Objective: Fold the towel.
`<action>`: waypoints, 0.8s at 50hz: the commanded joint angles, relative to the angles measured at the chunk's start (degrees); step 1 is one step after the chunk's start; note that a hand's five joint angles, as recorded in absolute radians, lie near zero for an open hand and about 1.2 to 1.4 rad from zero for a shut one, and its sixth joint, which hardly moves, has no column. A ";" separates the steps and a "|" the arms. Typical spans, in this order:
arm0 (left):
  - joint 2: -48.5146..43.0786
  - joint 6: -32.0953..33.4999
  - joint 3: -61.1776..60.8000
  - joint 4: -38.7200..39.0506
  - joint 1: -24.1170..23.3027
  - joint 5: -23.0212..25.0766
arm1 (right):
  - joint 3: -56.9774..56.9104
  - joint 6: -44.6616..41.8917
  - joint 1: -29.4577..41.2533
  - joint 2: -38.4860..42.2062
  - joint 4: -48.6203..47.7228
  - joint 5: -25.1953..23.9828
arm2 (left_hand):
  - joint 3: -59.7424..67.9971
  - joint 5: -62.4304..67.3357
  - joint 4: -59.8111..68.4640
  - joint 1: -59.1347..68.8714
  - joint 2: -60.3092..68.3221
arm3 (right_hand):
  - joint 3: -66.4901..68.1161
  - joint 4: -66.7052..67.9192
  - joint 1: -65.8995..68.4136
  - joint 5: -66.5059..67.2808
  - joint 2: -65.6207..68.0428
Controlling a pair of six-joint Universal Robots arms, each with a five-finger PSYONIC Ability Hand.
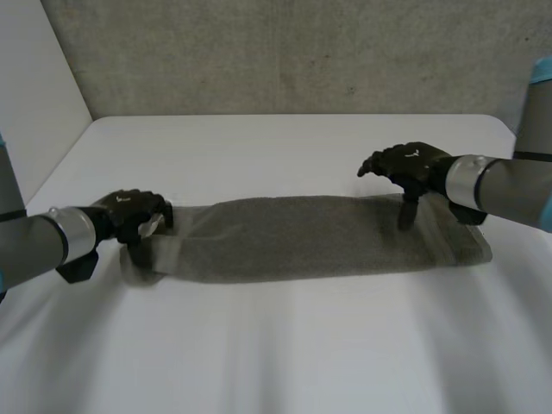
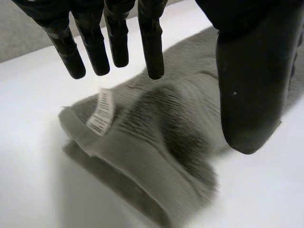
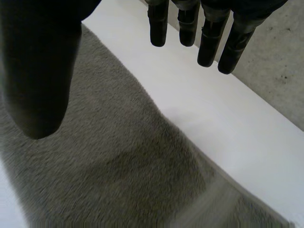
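A grey towel (image 1: pixel 302 237) lies folded into a long strip across the white table (image 1: pixel 276 345). My left hand (image 1: pixel 129 214) is at the strip's left end. In the left wrist view its fingers (image 2: pixel 152 42) hang straight and its thumb (image 2: pixel 251 85) stands apart, over a rumpled towel end (image 2: pixel 180 123) with a white label (image 2: pixel 100 111); nothing is pinched. My right hand (image 1: pixel 410 166) hovers over the strip's right part, thumb pointing down at the cloth. In the right wrist view its thumb (image 3: pixel 38 71) and fingers (image 3: pixel 209 33) are spread above the towel (image 3: pixel 109 166), holding nothing.
A rough grey wall (image 1: pixel 285 52) rises behind the table's far edge, and a pale panel (image 1: pixel 34 95) stands at the left. Bare tabletop stretches in front of the towel and behind it.
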 commanded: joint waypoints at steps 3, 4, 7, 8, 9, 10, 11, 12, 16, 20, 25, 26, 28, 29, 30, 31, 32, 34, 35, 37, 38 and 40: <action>5.30 6.51 -12.19 3.98 0.23 2.80 | 14.29 -6.31 -5.58 -7.93 -3.49 -0.55 | 1.23 0.64 1.58 0.95 1.35 | -0.17 -0.52 0.15 -0.12 -0.43; 5.31 6.52 -12.20 3.99 0.23 2.80 | 14.31 -6.31 -5.59 -7.94 -3.50 -0.56 | 1.23 0.64 1.58 0.95 1.35 | -0.17 -0.52 0.15 -0.12 -0.43; 5.66 7.75 -14.49 6.10 0.31 2.62 | 18.36 -7.81 -7.17 -9.70 -5.43 -0.56 | 1.40 0.81 1.75 1.12 1.52 | -0.17 -0.52 0.15 -0.12 -0.43; 5.66 8.01 -15.18 7.32 0.31 2.53 | 20.27 -8.42 -7.96 -10.57 -6.21 -0.64 | 1.40 0.81 1.75 1.12 1.52 | -0.01 -0.35 0.31 0.04 -0.27; 5.40 8.10 -15.54 8.55 0.23 2.36 | 22.03 -9.03 -8.66 -11.28 -7.00 -0.99 | 1.57 0.98 1.92 1.28 1.69 | 0.00 -0.35 0.32 0.04 -0.26; 5.40 8.10 -15.54 8.56 0.23 2.36 | 22.05 -9.04 -8.67 -11.28 -7.01 -1.00 | 1.57 0.98 1.92 1.29 1.69 | 0.00 -0.35 0.32 0.04 -0.26; 4.96 8.19 -15.72 9.78 0.14 2.18 | 23.70 -9.39 -9.36 -11.81 -7.71 -1.69 | 2.07 1.48 2.42 1.79 2.19 | 0.00 -0.35 0.32 0.04 -0.26; 4.96 8.19 -15.72 9.79 0.14 2.18 | 23.72 -9.39 -9.37 -11.81 -7.72 -1.70 | 2.07 1.48 2.42 1.79 2.19 | 0.00 -0.35 0.32 0.04 -0.26; 4.52 8.02 -15.81 12.59 0.31 2.09 | 28.27 -9.83 -10.95 -12.86 -9.55 -4.15 | 4.42 3.83 4.77 4.14 4.54 | 0.33 -0.02 0.65 0.38 0.07; 4.69 7.32 -15.72 14.35 0.40 2.01 | 30.84 -9.83 -11.74 -13.48 -11.49 -4.86 | 8.29 7.69 8.63 8.00 8.41 | 1.68 1.33 2.00 1.73 1.42; 4.87 7.31 -15.81 14.71 0.40 2.00 | 35.49 -9.57 -12.97 -13.74 -17.63 -4.86 | 8.30 7.71 8.65 8.01 8.42 | 9.23 8.88 9.55 9.28 8.97; 4.87 7.31 -15.81 14.71 0.40 2.00 | 35.50 -9.57 -12.97 -13.74 -17.65 -4.86 | 8.30 7.71 8.65 8.01 8.42 | 9.25 8.90 9.57 9.30 8.99; 4.70 7.31 -15.81 14.97 0.40 2.00 | 36.90 -9.48 -14.37 -13.83 -20.62 -4.86 | 8.13 7.54 8.48 7.85 8.25 | 11.76 11.41 12.08 11.80 11.49; 4.69 7.31 -15.81 14.98 0.40 2.00 | 36.90 -9.48 -14.38 -13.83 -20.63 -4.86 | 8.13 7.54 8.48 7.85 8.25 | 11.77 11.42 12.09 11.82 11.51; 4.52 7.31 -15.81 15.50 0.40 2.00 | 37.34 -9.56 -14.99 -13.75 -22.03 -4.86 | 8.13 7.54 8.48 7.85 8.25 | 12.77 12.42 13.09 12.82 12.51; 4.43 7.31 -15.89 16.29 0.40 2.00 | 37.43 -9.57 -15.60 -13.66 -23.09 -4.95 | 7.96 7.37 8.31 7.68 8.08 | 14.28 13.93 14.60 14.33 14.02; 4.43 7.31 -15.89 16.29 0.40 2.00 | 37.43 -9.57 -15.61 -13.66 -23.10 -4.95 | 7.96 7.37 8.31 7.68 8.08 | 14.29 13.95 14.61 14.34 14.03; 3.64 7.40 -15.90 17.61 0.49 1.13 | 37.43 -9.74 -16.49 -12.87 -24.58 -5.13 | 7.96 7.37 8.31 7.68 8.08 | 15.30 14.96 15.62 15.35 15.04; 3.64 7.40 -15.89 17.61 0.49 1.13 | 37.43 -9.74 -16.49 -12.87 -24.59 -5.13 | 7.96 7.37 8.31 7.68 8.08 | 15.30 14.96 15.62 15.35 15.04; 2.94 7.40 -15.81 17.96 0.49 -0.36 | 37.17 -9.83 -16.93 -11.73 -25.29 -5.30 | 7.96 7.37 8.31 7.68 8.08 | 15.30 14.96 15.62 15.35 15.04; 2.94 7.40 -15.81 17.96 0.49 -0.37 | 37.17 -9.83 -16.93 -11.72 -25.29 -5.30 | 7.96 7.37 8.31 7.68 8.08 | 15.30 14.96 15.62 15.35 15.04; 2.85 7.40 -15.81 18.05 0.40 -0.98 | 36.90 -9.83 -17.10 -11.11 -25.64 -5.30 | 7.96 7.37 8.31 7.68 8.08 | 15.30 14.96 15.62 15.35 15.04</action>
